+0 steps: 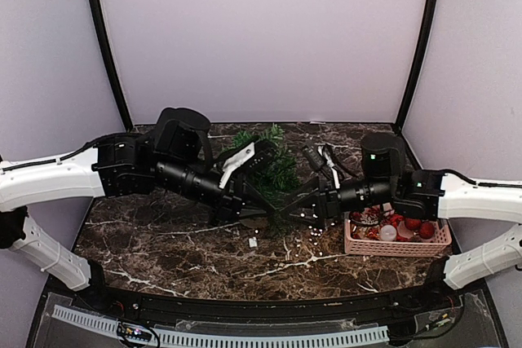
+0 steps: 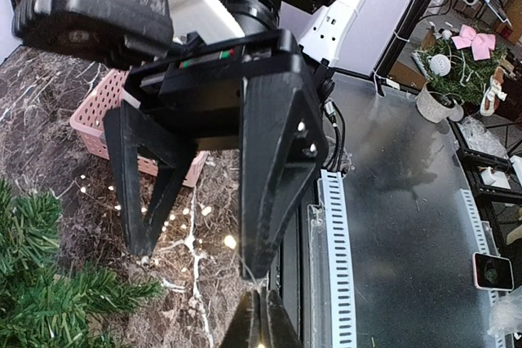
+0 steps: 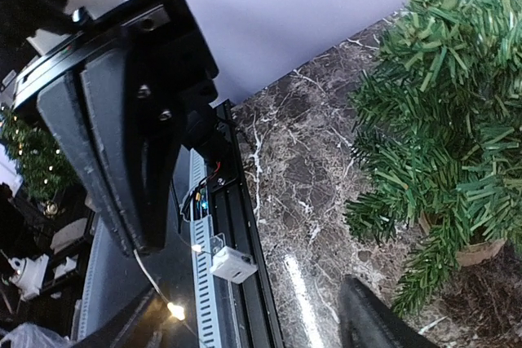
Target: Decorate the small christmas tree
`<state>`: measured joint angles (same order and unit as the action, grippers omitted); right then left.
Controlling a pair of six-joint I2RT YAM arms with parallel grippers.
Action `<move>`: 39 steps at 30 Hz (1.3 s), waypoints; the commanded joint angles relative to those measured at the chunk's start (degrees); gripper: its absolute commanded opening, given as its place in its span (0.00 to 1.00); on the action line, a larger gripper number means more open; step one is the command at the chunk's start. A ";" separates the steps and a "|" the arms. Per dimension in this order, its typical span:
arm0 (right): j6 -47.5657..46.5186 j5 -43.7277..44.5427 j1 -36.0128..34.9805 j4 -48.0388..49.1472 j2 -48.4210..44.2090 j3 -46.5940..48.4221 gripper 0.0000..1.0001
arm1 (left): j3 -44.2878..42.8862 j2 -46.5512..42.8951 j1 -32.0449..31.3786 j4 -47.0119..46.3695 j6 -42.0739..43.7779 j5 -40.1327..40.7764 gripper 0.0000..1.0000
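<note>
- Small christmas tree (image 1: 265, 160): stands on its tan pot toward the back-centre of the marble table (image 1: 163, 250), just behind the point where the two grippers meet. It appears light and narrow-based, so a pull on a snagged branch is likely to tip it.
- Left gripper (image 3: 140, 238): jaws fully closed. As far as the wrist views show, they pinch the thin wire of the light string (image 2: 229, 241). Such a fine wire may slip out of the pads if tension rises.
- Right gripper (image 2: 198, 257): jaws wide apart and facing the left gripper at close range, with nothing clearly between them. If they close off the wire line, they miss the string or strike the other fingers.
- Light string: most of it lies loose on the table between the tree and the pink basket (image 1: 397, 248). Slack dragged across the marble may catch on the basket rim or loop around a finger.
- Handover risk: if the left jaws let go before the right jaws have a firm pinch, the wire falls back to the table.
- Ornaments (image 1: 412, 224): piled in the basket beside the right arm. A sweeping forearm could shove the basket.
</note>
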<state>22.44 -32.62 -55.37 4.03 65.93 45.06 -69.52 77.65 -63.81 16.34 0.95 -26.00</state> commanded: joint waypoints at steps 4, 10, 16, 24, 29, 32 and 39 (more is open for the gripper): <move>1.91 15.67 -2.86 7.75 -1.27 -4.73 0.46 | -3.19 -2.02 0.05 1.22 -0.69 0.36 0.00; 5.54 27.93 -3.04 18.60 -5.58 -12.08 0.20 | -4.02 -3.44 0.09 1.28 -0.28 1.44 0.00; 6.32 30.49 -3.00 24.78 -4.67 -14.34 0.19 | -5.31 -5.01 0.09 0.50 0.11 1.26 0.00; 7.05 34.68 -3.14 30.66 0.73 -15.30 0.18 | -7.11 -5.99 0.63 0.25 0.51 0.16 0.00; 7.39 38.83 -3.16 33.51 1.68 -17.13 0.17 | -6.12 -8.30 1.95 -0.69 -0.57 -0.47 0.00; 7.35 40.80 -3.15 34.60 2.68 -17.78 0.16 | -4.69 -9.78 3.51 -2.28 -2.72 -2.26 0.00; 7.90 45.33 -3.09 36.30 2.94 -18.93 0.08 | -0.07 -14.40 7.67 -2.87 -5.05 -3.49 0.00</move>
<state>29.89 8.27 -58.13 36.67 69.52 27.38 -72.58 66.28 -57.93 14.74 -2.37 -27.88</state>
